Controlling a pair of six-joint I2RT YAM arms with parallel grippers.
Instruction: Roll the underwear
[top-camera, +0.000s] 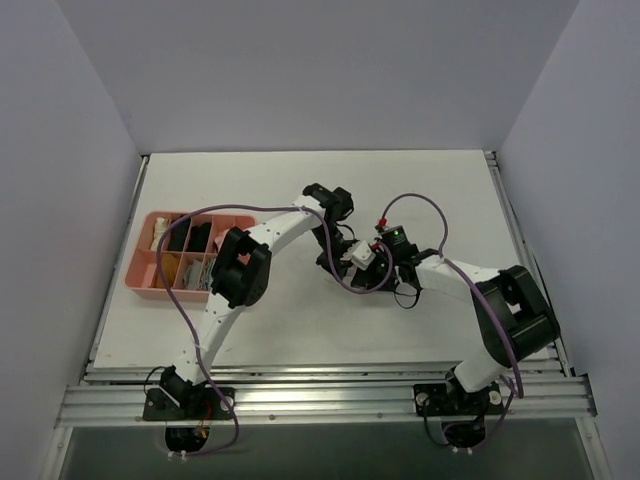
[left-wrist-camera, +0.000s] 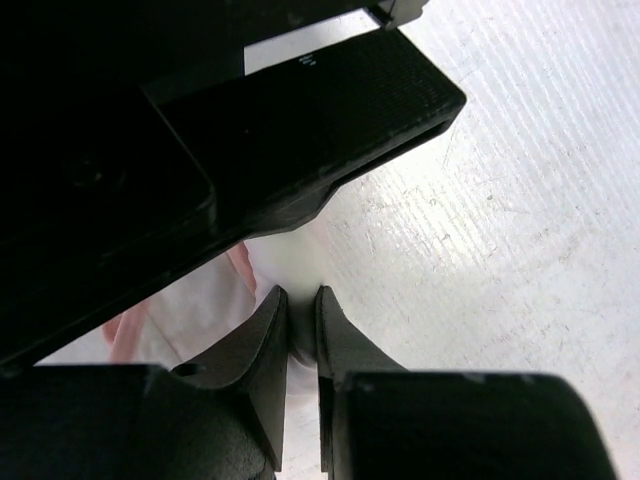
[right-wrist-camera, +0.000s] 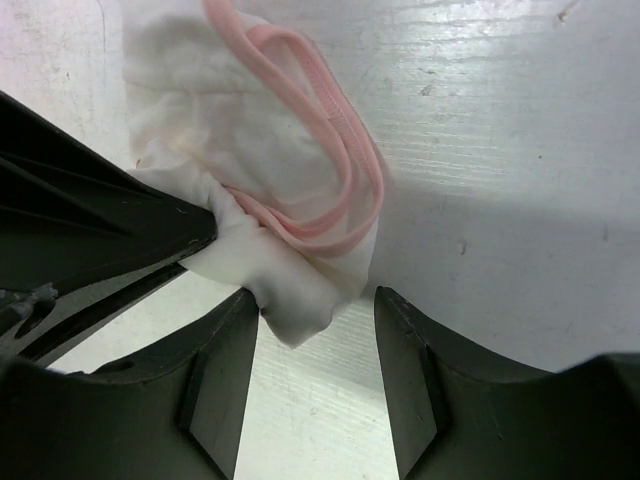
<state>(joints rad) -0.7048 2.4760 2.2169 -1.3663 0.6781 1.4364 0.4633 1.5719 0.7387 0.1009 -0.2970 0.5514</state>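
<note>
A white table (top-camera: 300, 180) fills the middle of the scene, its top finely scratched and faintly streaked when seen close. Plain pale grey walls close it in: one on the left (top-camera: 60, 200), one at the far side (top-camera: 320, 70), one on the right (top-camera: 590, 200). Aluminium rails (top-camera: 330, 395) run across the near edge, and a thinner metal strip (top-camera: 507, 205) lines the right edge. A dark band of floor (top-camera: 320, 455) shows nearest. The light is soft and even, with mild shadows.
</note>
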